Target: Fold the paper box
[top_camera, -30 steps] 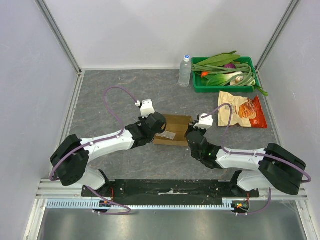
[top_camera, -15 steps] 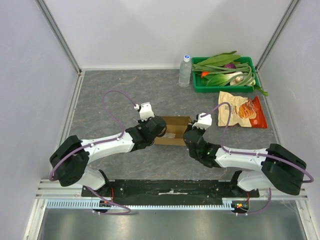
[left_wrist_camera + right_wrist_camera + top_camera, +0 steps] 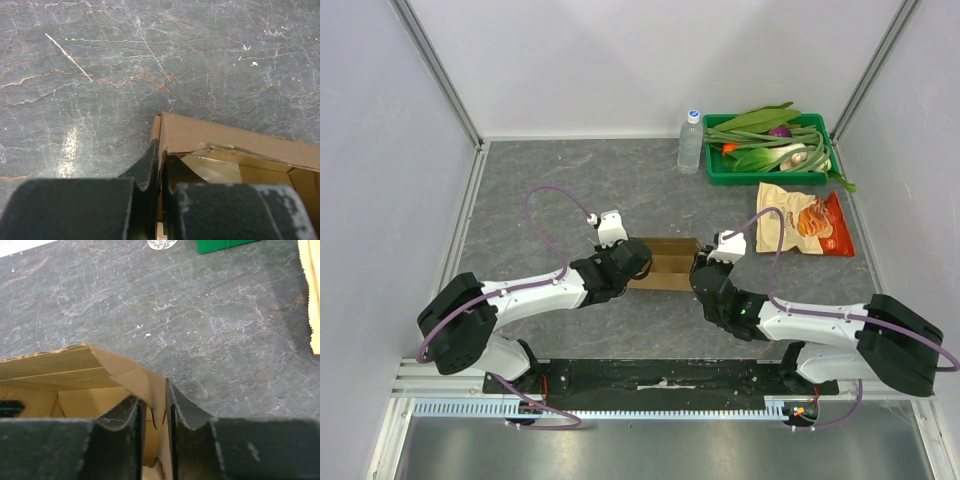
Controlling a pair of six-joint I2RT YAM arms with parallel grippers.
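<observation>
Paper box (image 3: 665, 262) sits mid-tabletop (image 3: 540, 190), toward the near side, right between the two arms. It's partly formed: an open-topped brown carton, long side running left to right.

Left gripper (image 3: 636, 260) is at the box's left end. The left wrist view shows the jaws together on the box's (image 3: 225, 145) left end wall, right by the corner. The cardboard edge runs down between the fingers (image 3: 148, 162), so the left gripper (image 3: 159, 152) is clamped on the wall. One finger is outside the box and the other inside.

Right gripper (image 3: 701, 266) is at the box's right end. In the right wrist view the jaws stand a little apart and straddle the right end wall of the box (image 3: 60, 367). The gap is wider than the cardboard. The outer finger looks to be against the wall and the inner finger just off it, so the right gripper (image 3: 154, 407) isn't pinching. The wall's top edge is crumpled and bent near the corner.

Far right of the tabletop there's a water bottle (image 3: 690, 142), and just right of it a green tray (image 3: 713, 168) of vegetables (image 3: 770, 140). An orange snack bag (image 3: 805, 220) lies flat in front of the tray. All of these are well apart from the box.
</observation>
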